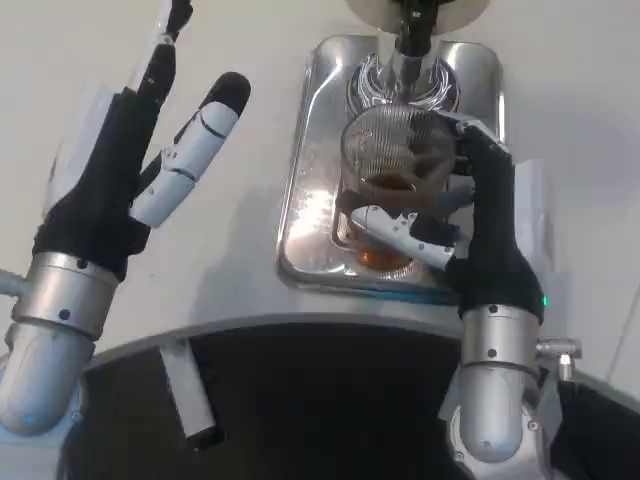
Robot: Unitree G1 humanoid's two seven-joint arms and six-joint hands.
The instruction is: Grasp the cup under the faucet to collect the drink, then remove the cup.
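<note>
My right hand (pixel 470 205) grips the ribbed glass cup (pixel 392 165) above the steel drip tray (pixel 305 210), directly beneath the faucet (pixel 412 35); my left hand (pixel 140 160) hovers released, fingers spread, over the white table (pixel 250 120).

Left hand (pixel 140 165) raised over the table on the picture's left, fingers apart and stretched up and away, nothing in them; black palm side toward the camera, white and black fingers fanned out. Silver left forearm (pixel 45 345) rising from the lower left corner, wrist ring bright.

Right hand (pixel 455 205) wrapped round the cup (pixel 395 170), thumb across the near side, fingers curled round the far side. Silver right forearm (pixel 495 390) standing almost straight up from the bottom edge, a small green light showing at the wrist.
</note>
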